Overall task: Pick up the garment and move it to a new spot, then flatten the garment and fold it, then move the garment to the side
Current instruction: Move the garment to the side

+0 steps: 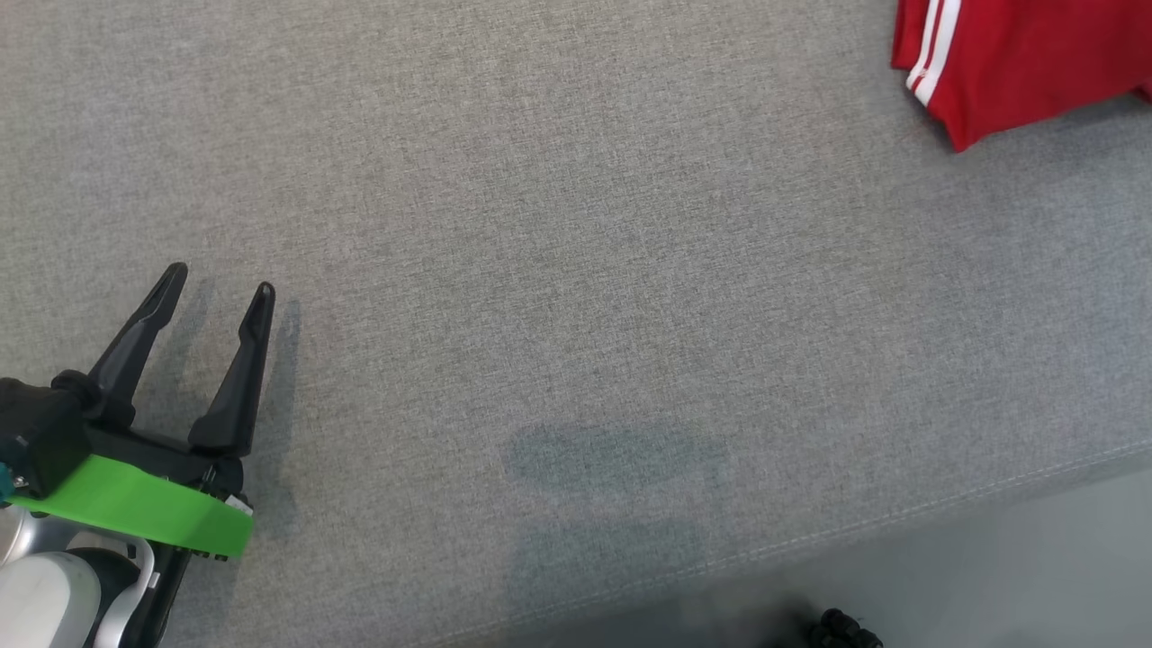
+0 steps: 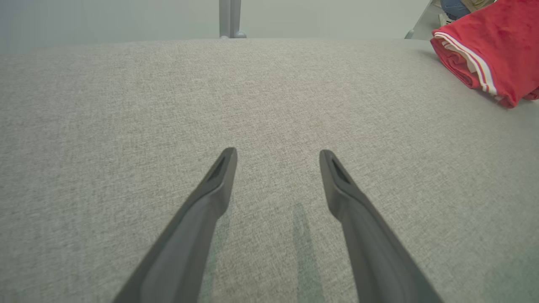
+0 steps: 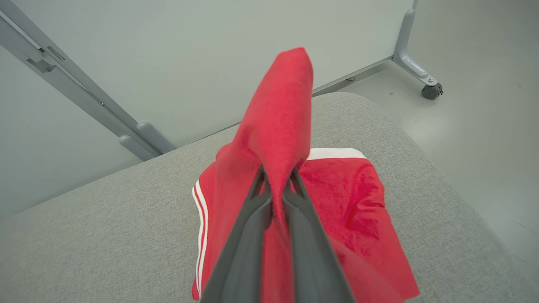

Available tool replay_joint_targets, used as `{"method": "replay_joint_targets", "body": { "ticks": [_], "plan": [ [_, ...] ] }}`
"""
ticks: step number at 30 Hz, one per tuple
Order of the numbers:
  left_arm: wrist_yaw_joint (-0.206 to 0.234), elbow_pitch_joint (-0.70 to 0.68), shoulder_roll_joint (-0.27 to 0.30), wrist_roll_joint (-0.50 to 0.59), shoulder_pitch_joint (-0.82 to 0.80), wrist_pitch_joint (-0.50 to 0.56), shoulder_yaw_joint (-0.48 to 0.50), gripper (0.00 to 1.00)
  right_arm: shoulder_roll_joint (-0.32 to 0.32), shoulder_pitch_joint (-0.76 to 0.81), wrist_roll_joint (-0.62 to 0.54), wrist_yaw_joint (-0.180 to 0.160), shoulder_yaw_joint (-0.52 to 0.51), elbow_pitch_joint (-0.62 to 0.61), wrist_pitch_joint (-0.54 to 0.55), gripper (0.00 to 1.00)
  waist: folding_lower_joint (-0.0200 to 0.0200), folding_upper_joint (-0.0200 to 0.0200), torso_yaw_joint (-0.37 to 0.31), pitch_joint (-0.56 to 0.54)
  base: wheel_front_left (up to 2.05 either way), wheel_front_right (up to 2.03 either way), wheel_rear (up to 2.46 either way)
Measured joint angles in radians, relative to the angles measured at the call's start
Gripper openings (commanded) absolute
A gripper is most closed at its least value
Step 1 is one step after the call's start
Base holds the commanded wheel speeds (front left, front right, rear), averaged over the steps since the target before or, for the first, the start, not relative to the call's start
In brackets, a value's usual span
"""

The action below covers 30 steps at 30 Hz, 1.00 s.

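Observation:
The garment (image 1: 1008,63) is red with white stripes and lies folded at the far right of the grey cushioned surface. In the right wrist view my right gripper (image 3: 276,176) is shut on a fold of the garment (image 3: 278,126), which stands up between the fingers while the rest lies below on the cushion. My left gripper (image 1: 220,288) hovers open at the lower left, far from the cloth, with nothing between its fingers. The left wrist view has the left gripper (image 2: 278,158) over bare fabric, and the garment (image 2: 488,50) at its upper right.
The grey cushioned surface (image 1: 576,270) has its front edge (image 1: 900,522) running along the lower right, with floor beyond. A pale partition panel on wheeled metal feet (image 3: 421,75) stands behind the cushion. A small dark object (image 1: 841,627) sits at the bottom edge.

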Motion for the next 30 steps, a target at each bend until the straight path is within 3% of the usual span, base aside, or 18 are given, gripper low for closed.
{"method": "replay_joint_targets", "body": {
  "ticks": [23, 25, 26, 30],
  "plan": [
    [0.000, -0.042, 0.020, 0.013, -0.023, 0.063, -0.022, 1.00, 0.030, 0.024, -0.070, -0.016, -0.131, 0.248, -0.233, 0.00, -0.0001, 0.0000, 0.042, 0.072, 0.00, 0.00, 0.00],
    [0.000, -0.042, 0.020, 0.013, -0.022, 0.063, -0.020, 1.00, 0.036, 0.043, -0.093, -0.016, -0.137, 0.281, -0.271, 0.49, -0.0001, 0.0000, 0.047, 0.076, 0.00, 0.00, 0.00],
    [0.000, -0.042, 0.020, 0.013, -0.022, 0.063, -0.019, 1.00, 0.040, 0.049, -0.101, -0.016, -0.145, 0.299, -0.289, 1.00, -0.0001, 0.0000, 0.049, 0.078, 0.00, 0.00, 0.00],
    [0.001, -0.044, 0.020, 0.013, -0.022, 0.063, -0.010, 1.00, 0.052, 0.060, -0.161, -0.016, -0.152, 0.358, -0.356, 1.00, -0.0001, 0.0000, 0.054, 0.083, 0.00, 0.00, 0.00]
  ]
}}
